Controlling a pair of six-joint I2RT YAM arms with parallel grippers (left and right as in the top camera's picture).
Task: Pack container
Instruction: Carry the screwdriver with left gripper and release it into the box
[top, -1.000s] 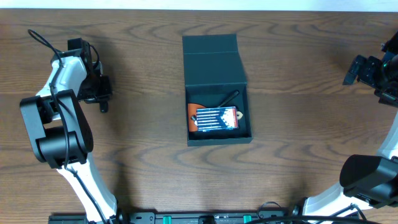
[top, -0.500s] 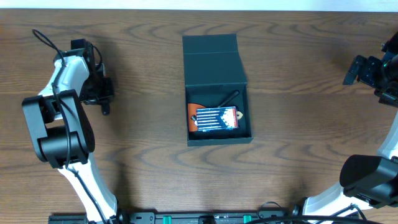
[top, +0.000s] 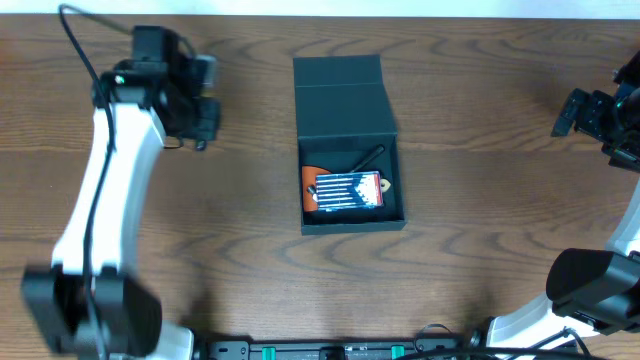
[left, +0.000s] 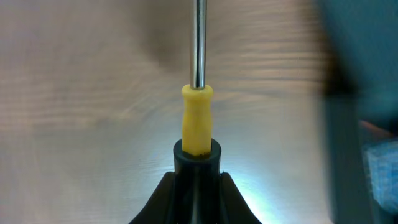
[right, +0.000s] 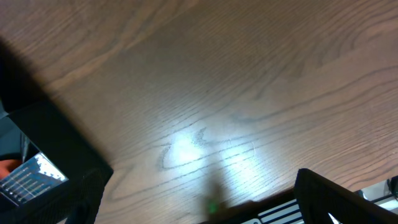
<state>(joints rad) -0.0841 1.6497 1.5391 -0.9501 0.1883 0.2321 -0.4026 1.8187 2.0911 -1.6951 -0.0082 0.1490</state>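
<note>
My left gripper (top: 203, 122) hangs left of the container, shut on a screwdriver (left: 197, 121). Its black and yellow handle sits between the jaws, and the steel shaft (left: 199, 37) points away from the camera. The dark teal container (top: 350, 215) stands at the table's middle with its flap lid (top: 340, 90) folded back. Inside lie a blue case of bits (top: 347, 190), an orange piece and a black tool. The container's blurred edge (left: 367, 93) shows at the right of the left wrist view. My right gripper (top: 590, 112) is open at the far right edge, nothing between its fingers (right: 329, 196).
In the right wrist view the container's corner (right: 50, 143) lies at the left, with wood tabletop (right: 205, 93) between it and the gripper. A black rail with green marks (top: 330, 350) runs along the table's front edge.
The left gripper has closed on the screwdriver. The left arm has swung up and to the right, toward the container. The right arm has not moved.
</note>
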